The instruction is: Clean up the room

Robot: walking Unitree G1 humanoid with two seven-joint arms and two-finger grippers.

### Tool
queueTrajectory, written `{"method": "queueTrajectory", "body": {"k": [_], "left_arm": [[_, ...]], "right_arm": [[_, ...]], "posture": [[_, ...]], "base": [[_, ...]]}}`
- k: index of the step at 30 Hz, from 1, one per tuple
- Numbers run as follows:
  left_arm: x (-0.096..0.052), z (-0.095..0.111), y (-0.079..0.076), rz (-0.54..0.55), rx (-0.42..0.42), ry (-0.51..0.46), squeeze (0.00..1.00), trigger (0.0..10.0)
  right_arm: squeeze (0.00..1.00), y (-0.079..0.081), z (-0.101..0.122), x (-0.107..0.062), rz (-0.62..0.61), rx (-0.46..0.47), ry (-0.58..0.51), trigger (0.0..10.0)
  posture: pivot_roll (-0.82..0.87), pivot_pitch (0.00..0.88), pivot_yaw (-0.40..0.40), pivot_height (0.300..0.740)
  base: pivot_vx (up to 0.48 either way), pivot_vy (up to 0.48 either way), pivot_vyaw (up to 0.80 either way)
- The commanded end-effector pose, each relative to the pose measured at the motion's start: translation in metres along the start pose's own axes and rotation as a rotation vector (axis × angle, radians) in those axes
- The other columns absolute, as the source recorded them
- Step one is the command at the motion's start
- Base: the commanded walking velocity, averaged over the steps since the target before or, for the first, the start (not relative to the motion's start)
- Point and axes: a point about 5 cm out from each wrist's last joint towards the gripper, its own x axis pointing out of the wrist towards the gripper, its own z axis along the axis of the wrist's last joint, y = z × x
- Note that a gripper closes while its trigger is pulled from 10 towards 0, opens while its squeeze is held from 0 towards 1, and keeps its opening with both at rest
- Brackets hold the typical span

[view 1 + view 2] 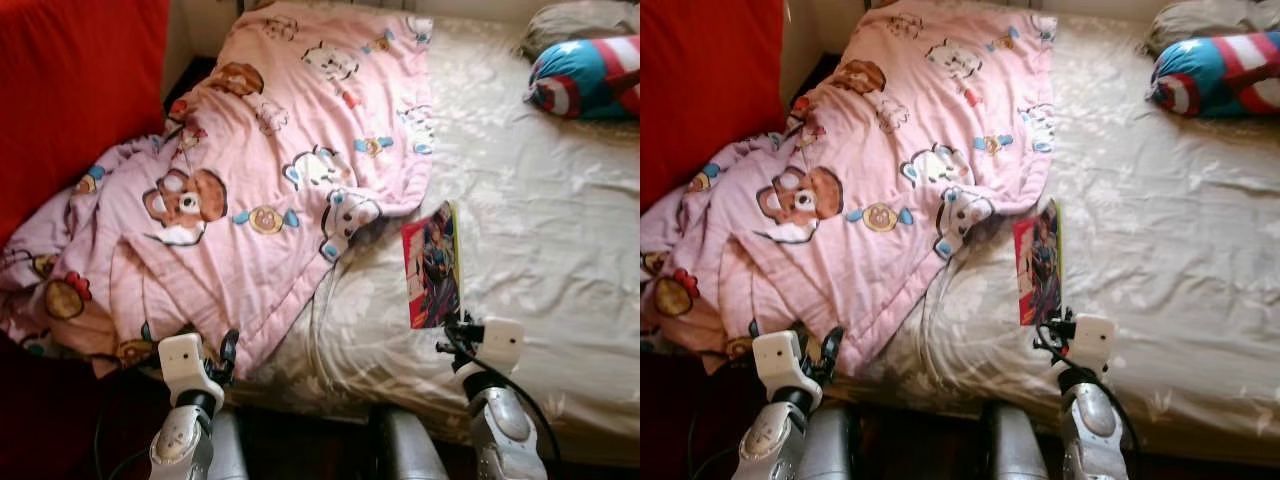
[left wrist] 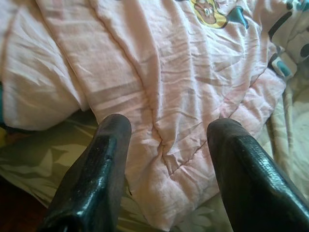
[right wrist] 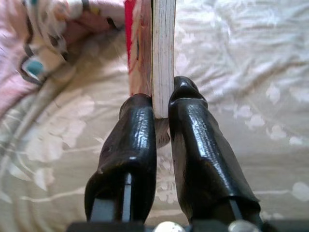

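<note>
Bed (image 1: 560, 300) with a pale floral sheet takes up most of the head views. Pink cartoon-print blanket (image 1: 270, 190) lies rumpled over its left half, its near end spilling off the mattress edge toward a red cloth (image 1: 70, 90) at the left. Blue, red and white striped cushion (image 1: 585, 75) sits at the far right corner, touching a grey pillow (image 1: 575, 18) behind it.

Right gripper (image 3: 161, 104) is clamped on the lower edge of a comic book (image 1: 432, 265), one black finger on each face, the page block pinched between them. Book stands upright on edge, red cover facing left, above the sheet just beside the blanket's right hem. From the wrist camera the book's white page edge runs straight away from the fingertips (image 3: 186, 96).

Left gripper (image 2: 166, 140) hangs at the near left corner of the bed, fingers spread wide apart with nothing between them. Directly beyond them lies the blanket's folded corner, resting on the floral sheet. Contact with the cloth cannot be told.
</note>
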Motion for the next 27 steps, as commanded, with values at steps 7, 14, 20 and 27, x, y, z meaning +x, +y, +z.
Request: {"method": "queueTrajectory", "body": {"k": [7, 14, 20, 27], "left_arm": [[-0.004, -0.012, 0.015, 0.025, 0.023, 0.043, 0.0, 10.0], [-0.002, -0.015, 0.018, 0.019, 0.027, 0.05, 0.0, 10.0], [0.004, -0.014, 0.013, 0.001, 0.036, 0.042, 0.0, 10.0], [0.004, -0.014, 0.012, -0.015, 0.074, 0.031, 0.0, 10.0]], "right_arm": [[0.0, 0.0, 0.002, 0.0, -0.012, 0.011, -0.029, 10.0], [0.0, -0.003, -0.005, -0.002, -0.029, -0.016, 0.012, 10.0], [0.0, -0.009, -0.006, 0.001, -0.07, -0.017, 0.03, 10.0], [0.0, -0.012, -0.005, 0.004, -0.105, -0.025, 0.046, 10.0]], "posture": [[-0.01, 0.058, -0.056, 0.74], [-0.03, 0.029, -0.048, 0.74], [-0.02, 0.027, -0.06, 0.74], [-0.02, 0.075, -0.073, 0.74]], "base": [[0.0, 0.0, 0.0], [0.0, 0.0, 0.0], [0.0, 0.0, 0.0], [0.0, 0.0, -0.37]]}}
